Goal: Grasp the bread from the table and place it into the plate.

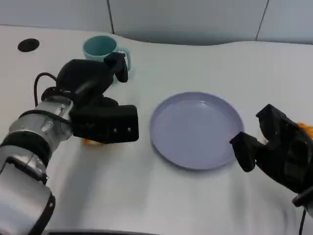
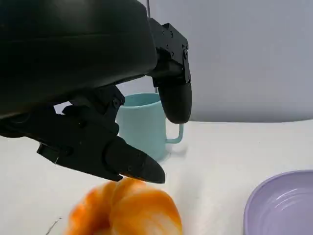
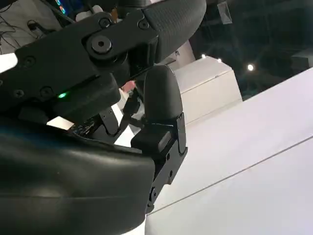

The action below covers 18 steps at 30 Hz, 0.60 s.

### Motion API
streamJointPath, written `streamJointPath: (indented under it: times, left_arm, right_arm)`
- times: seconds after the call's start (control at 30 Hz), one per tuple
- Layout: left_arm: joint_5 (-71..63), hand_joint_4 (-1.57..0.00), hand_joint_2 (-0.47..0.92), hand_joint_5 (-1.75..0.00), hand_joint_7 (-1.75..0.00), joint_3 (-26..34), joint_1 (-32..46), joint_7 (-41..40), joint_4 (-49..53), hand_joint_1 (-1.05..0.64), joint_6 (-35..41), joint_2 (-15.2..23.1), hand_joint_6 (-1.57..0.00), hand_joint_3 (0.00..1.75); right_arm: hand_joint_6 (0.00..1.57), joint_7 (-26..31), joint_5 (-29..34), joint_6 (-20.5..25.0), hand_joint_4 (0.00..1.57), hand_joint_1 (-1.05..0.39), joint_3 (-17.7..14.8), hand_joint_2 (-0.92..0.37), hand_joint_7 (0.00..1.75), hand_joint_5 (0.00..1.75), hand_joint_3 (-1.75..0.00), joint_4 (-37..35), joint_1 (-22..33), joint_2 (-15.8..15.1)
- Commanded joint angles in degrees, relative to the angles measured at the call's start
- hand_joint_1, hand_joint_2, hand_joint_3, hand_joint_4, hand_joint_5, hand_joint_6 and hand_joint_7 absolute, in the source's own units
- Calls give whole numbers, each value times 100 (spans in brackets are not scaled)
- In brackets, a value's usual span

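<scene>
Our left hand (image 1: 100, 105) hovers with fingers spread, holding nothing; our right hand (image 1: 276, 147) is nearly closed.

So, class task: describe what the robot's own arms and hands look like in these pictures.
The left forearm is a silver cylinder with black bands and a thin black cable looping near the wrist. The left hand and right hand are matt black, blocky, with rounded fingertips. A small green light glows on the right hand's shell.

A white table (image 1: 146, 196) carries everything. On it sit a lilac plate (image 1: 195, 129), a teal mug (image 1: 100, 47) and orange bread (image 2: 124, 210).
</scene>
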<state>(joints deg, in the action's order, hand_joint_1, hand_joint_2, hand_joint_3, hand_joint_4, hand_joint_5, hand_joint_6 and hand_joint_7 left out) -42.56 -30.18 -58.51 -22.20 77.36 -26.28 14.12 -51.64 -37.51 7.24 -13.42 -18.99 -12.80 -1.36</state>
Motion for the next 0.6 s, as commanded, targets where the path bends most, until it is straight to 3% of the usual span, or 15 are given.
streamJointPath:
  times: [0.03,0.1,0.13,0.17,0.2,0.27,0.37,0.43,0.6]
  left_arm:
    - [31,-91,84,-165,-157,34,-93,-88,-8,-21,-33,96,-79,0]
    - [31,-91,84,-165,-157,34,-93,-88,-8,-21,-33,96,-79,0]
    - [-69,-91,84,-165,-157,-96,-508,-168,-103,-21,-292,-309,-79,0]
    - [-143,-98,70,-171,-166,-195,-822,-232,-170,-6,-488,-613,-83,0]
    - [-224,-101,66,-173,-169,-303,-1047,-275,-200,0,-628,-902,-84,0]
    - [-381,-104,61,-174,-167,-487,-1193,-363,-160,2,-717,-1285,-90,1]
    - [-444,-106,61,-173,-159,-617,-1206,-360,-58,-2,-734,-1617,-95,2]
    - [-483,-110,62,-166,-125,-688,-1199,-399,-25,-7,-747,-1743,-111,2]
    - [-574,-109,64,-165,-139,-849,-1143,-560,-2,-11,-742,-1933,-108,3]
  right_arm:
    - [72,-12,-85,-33,87,-44,-87,-85,167,175,0,23,35,-52]
    - [72,-12,-85,-33,87,-44,-87,-85,166,175,0,23,35,-52]
    - [72,18,-79,-22,87,-44,-57,-85,166,175,0,97,61,-22]
    - [72,41,-74,-13,87,-43,-34,-84,166,175,0,153,82,0]
    - [72,12,-81,-32,87,-43,-15,-84,166,175,0,185,92,24]
    - [72,-19,-102,-48,87,-42,4,-85,166,175,0,255,117,48]
    - [71,37,-120,54,87,-42,21,-85,167,175,0,413,167,66]
    - [69,48,-122,96,88,-42,30,-85,171,175,0,479,188,63]
    - [68,134,-124,136,88,-41,52,-85,174,175,0,600,239,88]
